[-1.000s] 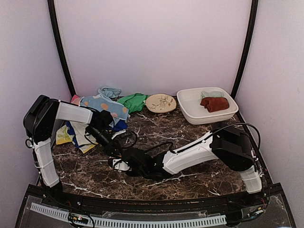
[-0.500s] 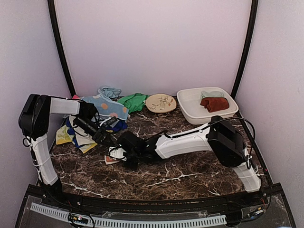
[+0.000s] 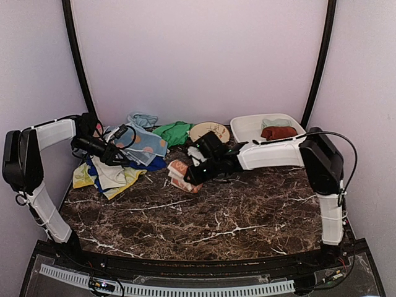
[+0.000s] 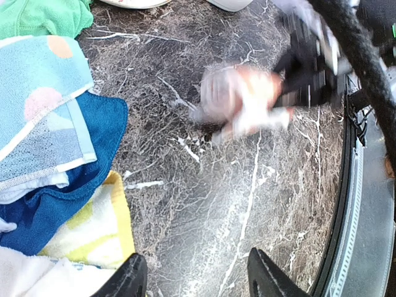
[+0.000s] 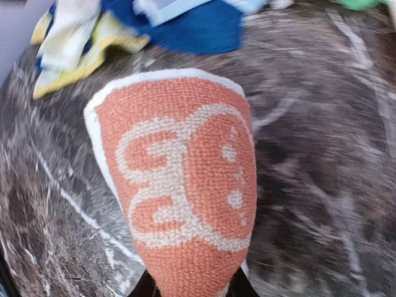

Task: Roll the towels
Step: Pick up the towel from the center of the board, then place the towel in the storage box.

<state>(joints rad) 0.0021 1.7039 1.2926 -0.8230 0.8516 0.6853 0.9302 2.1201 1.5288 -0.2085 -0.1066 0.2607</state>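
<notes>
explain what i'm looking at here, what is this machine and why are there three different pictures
These are two robot arms bolted to the near edge of a marble table, set to roll small towels. The wide picture comes from a fixed camera above and behind them. The other two come from a camera on each wrist, looking past that arm's own jaws.

The right arm reaches across, its jaws shut on a rolled orange towel with a cream pattern. The left arm is by a loose pile of towels, its jaws open and empty.

At the back lie a green towel, a patterned plate and a white tub holding a dark red towel.
</notes>
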